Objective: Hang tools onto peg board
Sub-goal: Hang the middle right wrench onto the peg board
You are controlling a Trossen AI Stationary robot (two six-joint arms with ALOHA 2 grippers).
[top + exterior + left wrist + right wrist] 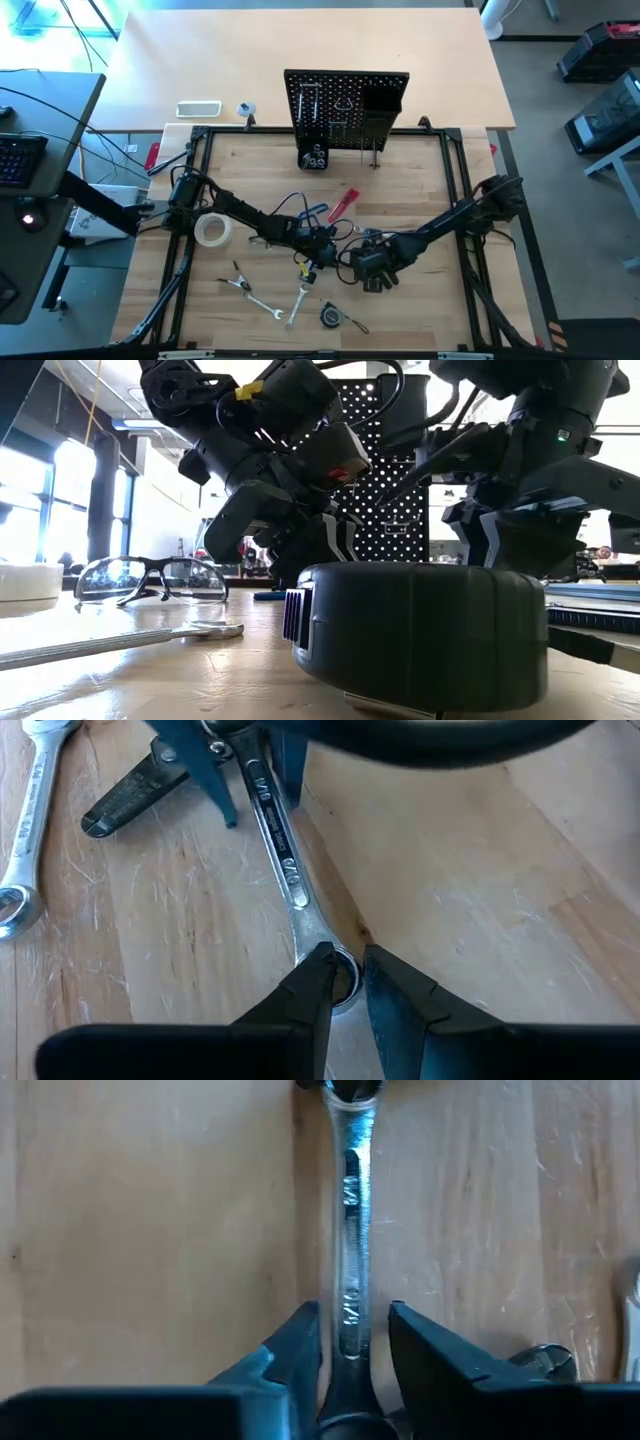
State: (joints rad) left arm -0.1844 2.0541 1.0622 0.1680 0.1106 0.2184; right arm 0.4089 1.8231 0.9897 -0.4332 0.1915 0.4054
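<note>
Jaws of both grippers are seen closed down around one silver wrench (285, 860), one at each end. Left gripper (345, 982) is clamped on the ring end, the shaft running away from the fingertips toward 11 o'clock in its wrist view. Right gripper (352, 1342) is set with a finger on either side of the shaft, which is seen running straight to 12 o'clock; whether the pads press the metal cannot be told.

Peg board (346, 108) is stood upright at 12 o'clock on the table (420, 290), well apart from both grippers, which are met near table centre. Pale tape roll (212, 230) is laid at 9 o'clock of the left gripper. A second wrench (297, 306) is laid at 6 o'clock, with a black tape measure (331, 316) just beside it. Clear glasses (152, 579) are rested on the wood. Red-handled tool (344, 203) is laid at 12 o'clock of the grippers, near them.
</note>
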